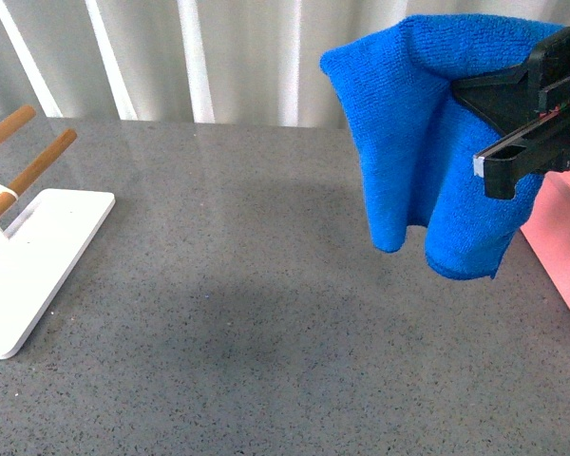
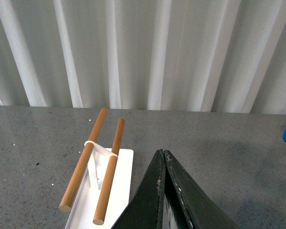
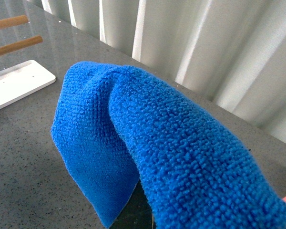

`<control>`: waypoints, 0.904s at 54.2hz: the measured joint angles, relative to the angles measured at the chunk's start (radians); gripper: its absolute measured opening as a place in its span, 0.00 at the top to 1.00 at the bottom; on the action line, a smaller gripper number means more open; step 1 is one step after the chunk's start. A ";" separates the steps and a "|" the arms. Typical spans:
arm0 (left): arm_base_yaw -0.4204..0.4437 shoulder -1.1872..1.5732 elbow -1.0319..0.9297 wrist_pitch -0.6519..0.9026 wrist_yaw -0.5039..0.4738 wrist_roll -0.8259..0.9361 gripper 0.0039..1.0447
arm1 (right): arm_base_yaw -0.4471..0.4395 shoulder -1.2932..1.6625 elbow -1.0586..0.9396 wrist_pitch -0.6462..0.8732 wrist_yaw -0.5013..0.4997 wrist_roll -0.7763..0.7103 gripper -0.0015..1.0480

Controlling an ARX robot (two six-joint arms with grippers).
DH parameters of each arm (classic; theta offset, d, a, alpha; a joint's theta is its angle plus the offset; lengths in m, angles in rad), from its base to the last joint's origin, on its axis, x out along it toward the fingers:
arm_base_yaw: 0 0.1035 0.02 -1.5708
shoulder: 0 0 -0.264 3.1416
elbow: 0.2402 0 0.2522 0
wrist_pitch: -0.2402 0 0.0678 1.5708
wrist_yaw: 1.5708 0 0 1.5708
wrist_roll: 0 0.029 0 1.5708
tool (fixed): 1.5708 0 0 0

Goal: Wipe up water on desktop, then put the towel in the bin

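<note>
The bright blue towel (image 1: 427, 142) hangs in folds in the air at the upper right of the front view, held up by my right gripper (image 1: 494, 123), which is shut on it. It drapes over the jaws and fills the right wrist view (image 3: 181, 152). The salmon-pink bin (image 1: 562, 237) shows only as a wall at the right edge, just right of the towel's lower end. The dark grey speckled desktop (image 1: 266, 323) lies below. My left gripper (image 2: 163, 157) is shut and empty above the desktop, near the white base; it is out of the front view.
A flat white base (image 1: 33, 261) with wooden rods (image 1: 38, 161) stands at the left of the desktop, also in the left wrist view (image 2: 109, 191). A white pleated curtain (image 1: 218, 57) runs behind the desktop's far edge.
</note>
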 joint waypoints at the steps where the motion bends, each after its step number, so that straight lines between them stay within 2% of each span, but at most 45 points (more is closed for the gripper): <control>1: 0.000 -0.006 0.000 -0.006 0.000 0.000 0.97 | 0.001 0.000 0.000 0.000 0.000 0.000 0.96; 22: 0.000 -0.121 0.000 -0.122 0.000 0.000 0.97 | -0.004 -0.003 -0.001 -0.004 0.000 -0.001 0.96; 28: 0.000 -0.247 0.000 -0.283 0.000 0.000 0.97 | -0.004 -0.005 -0.001 -0.006 0.000 -0.001 0.96; 41: 0.000 -0.291 0.000 -0.298 0.000 0.000 0.97 | -0.006 -0.003 0.002 -0.033 0.027 0.003 0.96; 46: 0.000 -0.291 0.000 -0.299 0.000 0.000 0.76 | 0.006 0.042 0.074 -0.113 0.106 0.028 0.96; 49: 0.000 -0.291 0.000 -0.299 0.000 0.000 0.67 | 0.011 0.084 0.132 -0.163 0.141 0.052 0.96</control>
